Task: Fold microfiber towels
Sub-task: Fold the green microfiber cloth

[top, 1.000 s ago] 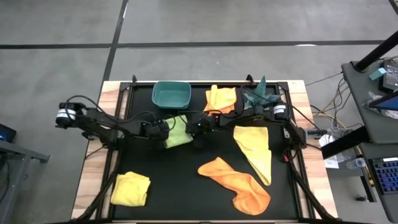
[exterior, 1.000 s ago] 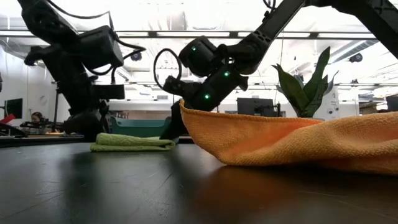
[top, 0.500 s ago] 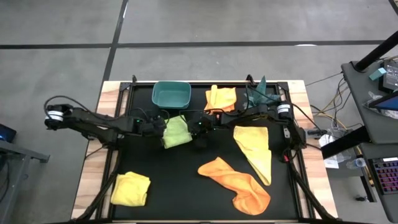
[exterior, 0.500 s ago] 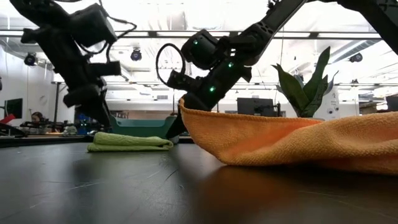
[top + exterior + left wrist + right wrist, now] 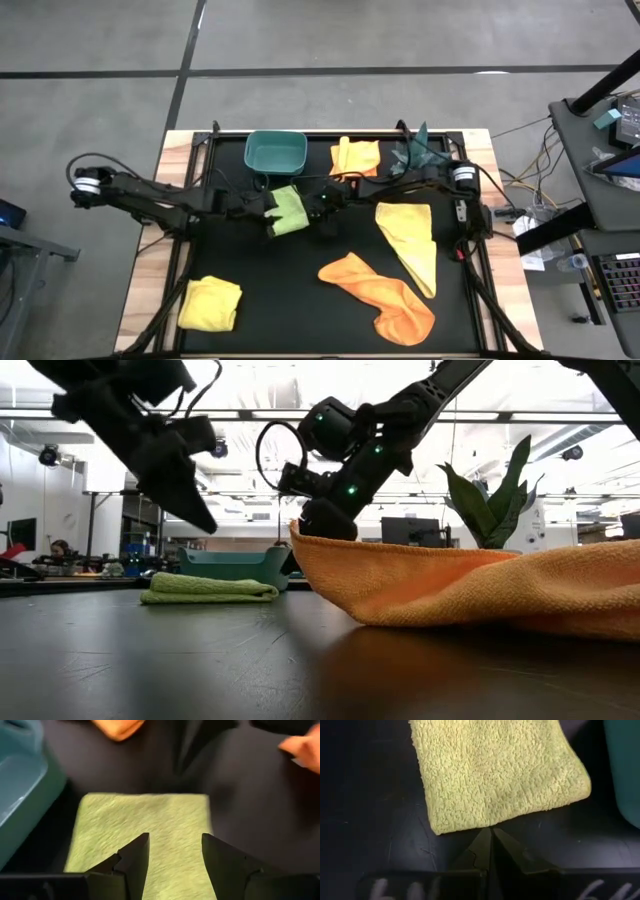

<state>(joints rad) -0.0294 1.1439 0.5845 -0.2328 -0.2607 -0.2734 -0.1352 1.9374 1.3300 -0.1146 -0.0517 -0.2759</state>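
Folded lime-green microfiber towel (image 5: 288, 210) lies flat on the black table mat (image 5: 300, 300), between the two grippers and just in front of the teal plastic bin (image 5: 275, 151).

The left gripper (image 5: 172, 847) hovers over the green towel's left side with its fingers apart and nothing between them. The right gripper (image 5: 491, 840) sits just beside the towel's right edge, its fingers pressed together and empty. Elsewhere on the mat, a crumpled orange microfiber towel (image 5: 382, 292) lies near the front, a long yellow towel (image 5: 410, 243) to the right, a bunched yellow towel (image 5: 210, 303) at the front left, and a second orange towel (image 5: 356, 157) near the bin, beside the small potted plant (image 5: 420, 150).
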